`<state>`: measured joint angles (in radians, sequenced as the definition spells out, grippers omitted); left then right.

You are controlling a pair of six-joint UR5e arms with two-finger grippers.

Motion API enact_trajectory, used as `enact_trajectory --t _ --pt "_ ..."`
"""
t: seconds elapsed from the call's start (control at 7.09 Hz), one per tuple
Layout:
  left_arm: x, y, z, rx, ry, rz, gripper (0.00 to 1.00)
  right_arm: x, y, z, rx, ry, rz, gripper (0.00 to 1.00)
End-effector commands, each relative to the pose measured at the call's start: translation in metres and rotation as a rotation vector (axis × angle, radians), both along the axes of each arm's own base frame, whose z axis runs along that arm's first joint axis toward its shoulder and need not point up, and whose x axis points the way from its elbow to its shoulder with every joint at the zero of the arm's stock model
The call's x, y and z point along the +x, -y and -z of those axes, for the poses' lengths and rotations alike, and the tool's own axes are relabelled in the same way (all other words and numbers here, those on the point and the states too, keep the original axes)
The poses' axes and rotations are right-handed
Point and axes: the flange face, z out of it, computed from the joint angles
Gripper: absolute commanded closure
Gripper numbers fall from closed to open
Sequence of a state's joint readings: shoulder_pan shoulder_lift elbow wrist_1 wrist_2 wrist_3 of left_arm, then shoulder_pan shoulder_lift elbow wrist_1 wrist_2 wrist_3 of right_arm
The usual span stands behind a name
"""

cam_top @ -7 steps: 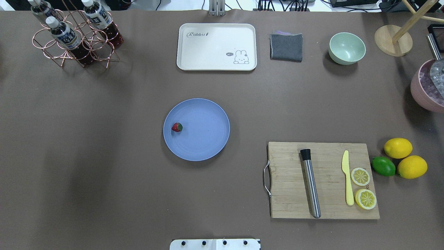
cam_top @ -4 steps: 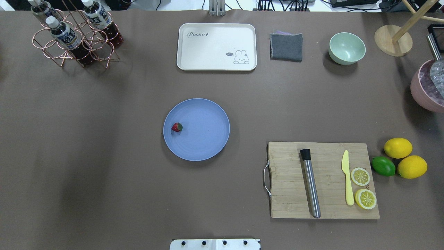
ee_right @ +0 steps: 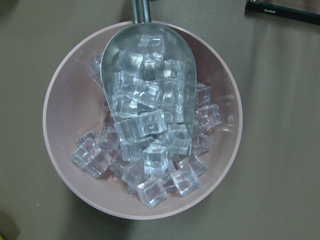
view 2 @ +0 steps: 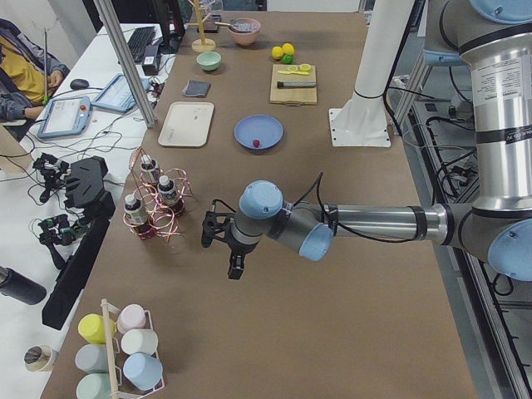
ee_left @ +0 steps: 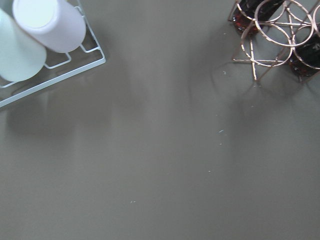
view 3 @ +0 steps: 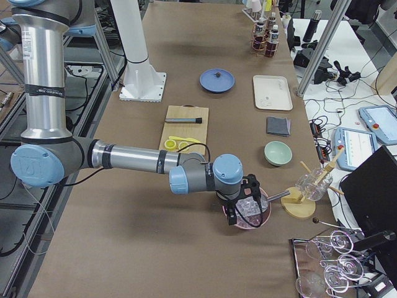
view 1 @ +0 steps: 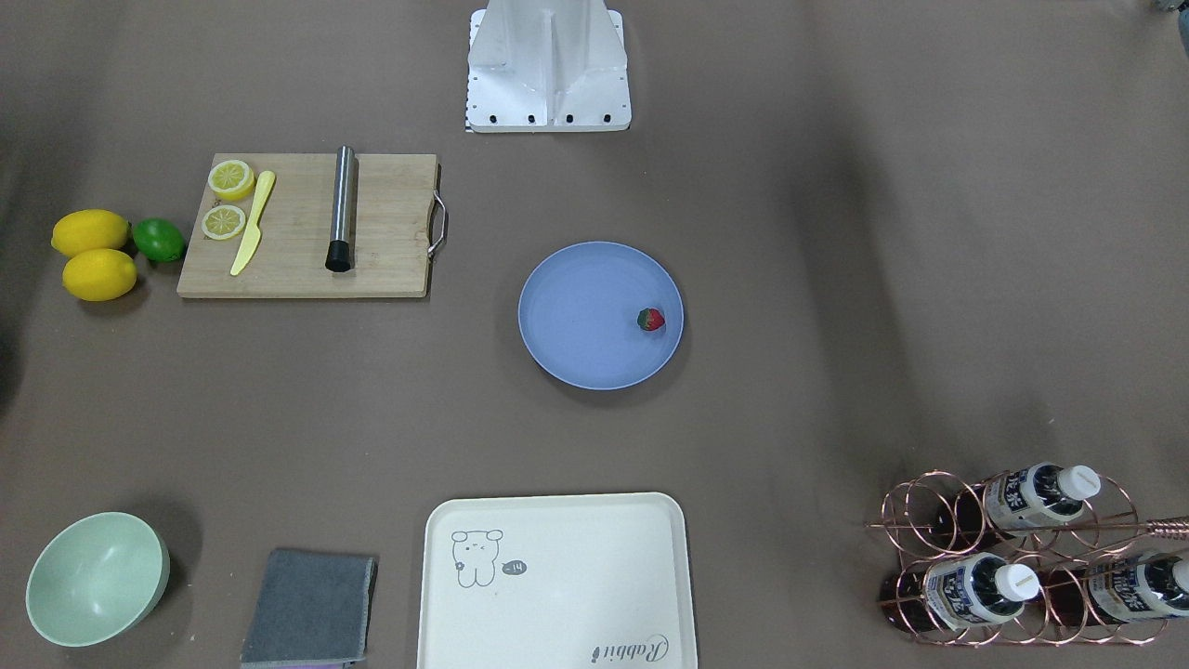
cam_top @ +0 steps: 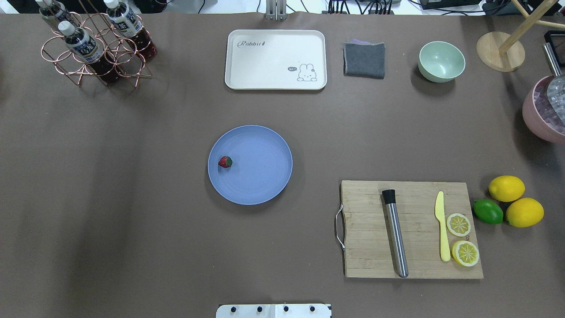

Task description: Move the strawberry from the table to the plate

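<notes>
The small red strawberry (cam_top: 225, 161) (view 1: 650, 320) lies inside the round blue plate (cam_top: 260, 172) (view 1: 581, 325), close to the rim on my left side. The plate sits in the middle of the brown table (cam_top: 132, 198). No arm shows in the overhead or front views. In the exterior left view my left gripper (view 2: 219, 249) hangs over bare table near the bottle rack, far from the plate (view 2: 264, 129). In the exterior right view my right gripper (view 3: 239, 210) hovers over the pink ice bowl. Both grippers are open.
A wooden cutting board (cam_top: 366, 229) carries a metal muddler, a yellow knife and lemon slices; two lemons and a lime (cam_top: 487, 211) lie beside it. A cream tray (cam_top: 275, 59), grey cloth, green bowl (cam_top: 441, 61) and copper bottle rack (cam_top: 95, 44) line the far edge. The pink bowl (ee_right: 65, 95) holds ice and a scoop.
</notes>
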<state>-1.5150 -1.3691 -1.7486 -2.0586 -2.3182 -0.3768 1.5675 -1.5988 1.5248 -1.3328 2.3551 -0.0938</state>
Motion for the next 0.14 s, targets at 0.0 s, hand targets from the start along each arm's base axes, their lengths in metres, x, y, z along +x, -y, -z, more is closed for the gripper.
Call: enact_trajectory --t 0.0 --pt "-0.0005 -0.0231 -0.0228 -0.056 -0.002 -0.003 0.03 -0.0014 0.0023 0.0022 -0.003 0.011 -0.001 0.0"
